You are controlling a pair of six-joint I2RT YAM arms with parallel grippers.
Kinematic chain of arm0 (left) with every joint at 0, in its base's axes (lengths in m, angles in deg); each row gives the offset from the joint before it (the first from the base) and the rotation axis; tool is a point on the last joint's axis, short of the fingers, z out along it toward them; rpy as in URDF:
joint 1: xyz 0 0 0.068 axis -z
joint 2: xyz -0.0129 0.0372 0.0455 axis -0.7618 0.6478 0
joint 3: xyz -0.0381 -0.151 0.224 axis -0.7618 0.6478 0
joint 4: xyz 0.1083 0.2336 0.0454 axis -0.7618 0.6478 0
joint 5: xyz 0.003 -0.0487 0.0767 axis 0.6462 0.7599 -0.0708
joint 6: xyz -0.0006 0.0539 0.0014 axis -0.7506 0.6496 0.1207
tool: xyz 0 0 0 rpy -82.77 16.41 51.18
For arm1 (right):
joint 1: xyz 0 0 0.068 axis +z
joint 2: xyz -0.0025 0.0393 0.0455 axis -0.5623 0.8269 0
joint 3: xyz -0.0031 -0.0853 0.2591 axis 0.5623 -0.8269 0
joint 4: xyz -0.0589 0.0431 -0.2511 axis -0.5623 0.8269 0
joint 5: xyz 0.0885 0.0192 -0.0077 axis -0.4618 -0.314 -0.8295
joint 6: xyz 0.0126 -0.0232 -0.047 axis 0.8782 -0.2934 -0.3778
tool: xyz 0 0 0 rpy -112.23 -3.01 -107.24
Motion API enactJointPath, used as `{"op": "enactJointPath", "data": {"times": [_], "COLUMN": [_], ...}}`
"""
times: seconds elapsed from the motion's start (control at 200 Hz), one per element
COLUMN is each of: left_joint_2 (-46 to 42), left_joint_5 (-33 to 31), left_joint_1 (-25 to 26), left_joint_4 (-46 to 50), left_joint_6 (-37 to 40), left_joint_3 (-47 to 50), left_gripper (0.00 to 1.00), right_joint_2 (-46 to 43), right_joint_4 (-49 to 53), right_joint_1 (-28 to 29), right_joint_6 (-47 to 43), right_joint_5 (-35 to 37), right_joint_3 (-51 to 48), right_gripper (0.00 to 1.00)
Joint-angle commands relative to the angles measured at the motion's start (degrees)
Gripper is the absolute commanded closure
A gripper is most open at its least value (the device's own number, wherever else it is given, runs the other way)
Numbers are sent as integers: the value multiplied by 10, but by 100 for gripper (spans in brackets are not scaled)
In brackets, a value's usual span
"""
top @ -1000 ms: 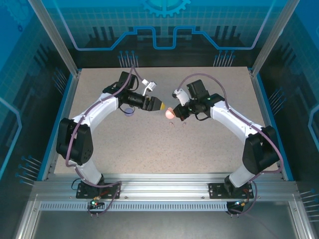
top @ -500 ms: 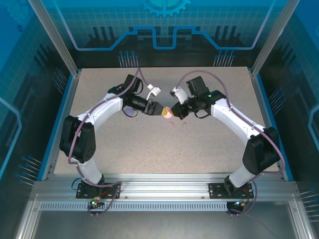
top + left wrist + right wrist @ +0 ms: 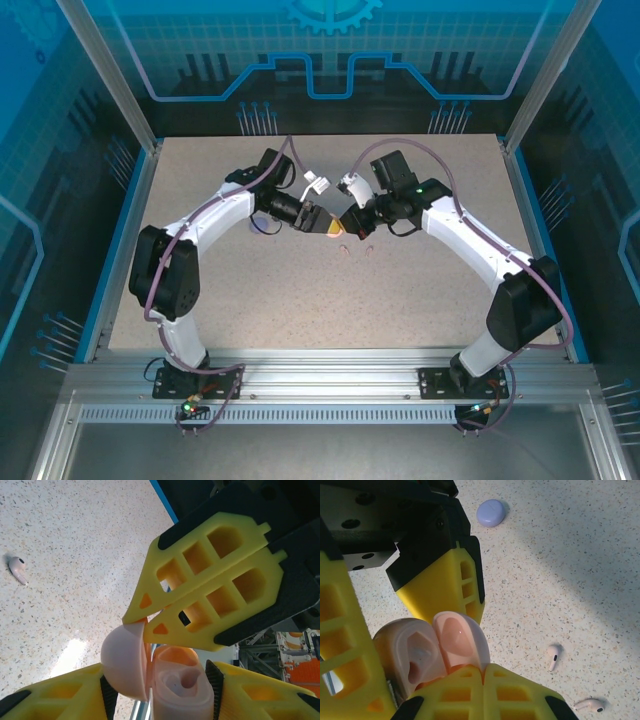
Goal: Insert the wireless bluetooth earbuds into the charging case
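Note:
An open pale pink charging case (image 3: 175,690) hangs above the table's middle between both grippers. My left gripper (image 3: 160,674) is closing on it, one pad on the domed lid (image 3: 122,660), the other on the base. My right gripper (image 3: 485,669) is shut on the lid's rim (image 3: 460,640); in the left wrist view its fingers (image 3: 200,585) reach in from the upper right. The base's moulded sockets (image 3: 412,662) hold no buds. Two pale pink earbuds (image 3: 552,657) (image 3: 590,705) lie on the table below. The top view has the case (image 3: 336,229) between the meeting fingertips.
A shut purple case (image 3: 491,512) lies on the table behind the left arm, also in the top view (image 3: 258,225). The speckled tabletop (image 3: 420,300) is bounded by blue rails and an aluminium frame.
My left gripper has swung right to the pink case and its jaws have narrowed around it. The right arm has shifted slightly left, still pinching the lid.

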Motion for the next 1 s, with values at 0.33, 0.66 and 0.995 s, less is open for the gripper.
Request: {"op": "enactJointPath", "data": {"times": [0.33, 0.66, 0.995], "left_joint_2": [10, 5, -36], "left_joint_5": [30, 32, -29], "left_joint_1": [2, 3, 2], "left_joint_4": [24, 26, -40], "left_joint_6": [19, 21, -11], "left_joint_3": [-23, -17, 27], "left_gripper": [64, 100, 100], "right_joint_2": [-2, -4, -72], "right_joint_4": [18, 11, -24], "right_joint_1": [6, 2, -65], "right_joint_6": [-14, 10, 110], "right_joint_5": [3, 26, -30], "right_joint_3": [10, 19, 7], "right_gripper": [100, 97, 42]}}
